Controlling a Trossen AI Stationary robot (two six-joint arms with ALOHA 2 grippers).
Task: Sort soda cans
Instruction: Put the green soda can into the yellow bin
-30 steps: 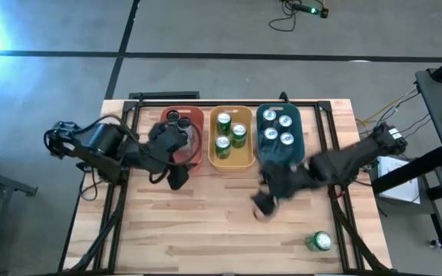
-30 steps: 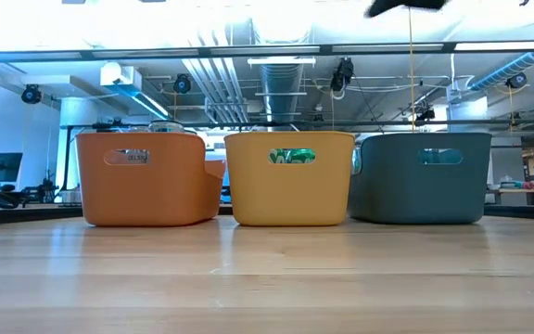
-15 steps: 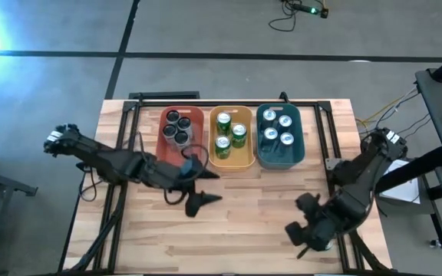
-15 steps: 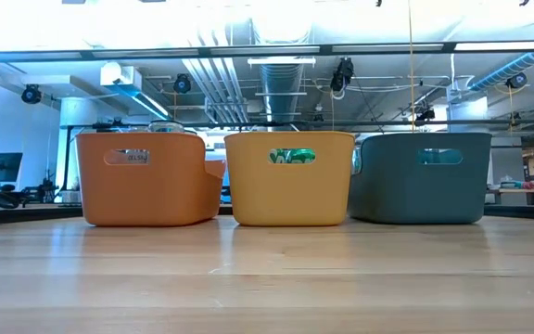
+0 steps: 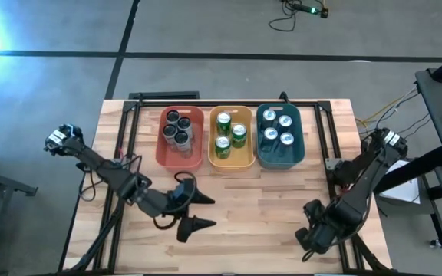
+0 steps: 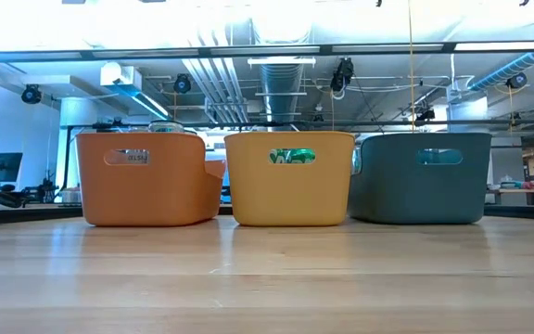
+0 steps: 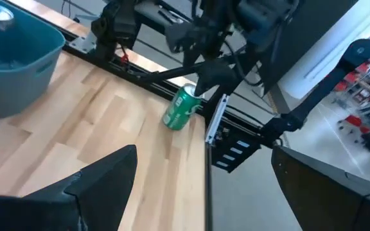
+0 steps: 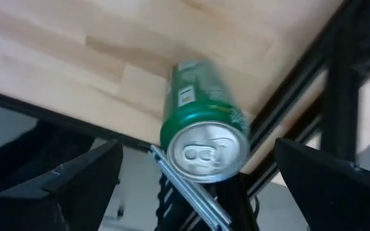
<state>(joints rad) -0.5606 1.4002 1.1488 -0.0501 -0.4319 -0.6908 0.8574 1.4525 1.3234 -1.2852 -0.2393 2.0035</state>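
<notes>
**Last green soda can standing at the desk's edge, right hand spread before it**

One green soda can (image 8: 202, 131) was found standing upright at about five o'clock on the desk (image 5: 244, 207), close to the edge rail, with the right hand (image 5: 307, 234) held open just before it and its fingers (image 8: 63, 183) set wide to either side. The can was judged light, rigid but thin-walled, smooth and apt to roll, so a hold across the middle of the body was thought best. The left hand (image 5: 194, 211) was seen open and empty near seven o'clock. At twelve o'clock, black cans (image 5: 177, 127) were held in the red tub (image 5: 162, 146), green cans (image 5: 229, 133) in the yellow tub (image 5: 248, 157), and pale blue cans (image 5: 278, 128) in the teal tub (image 5: 261, 157).
</notes>
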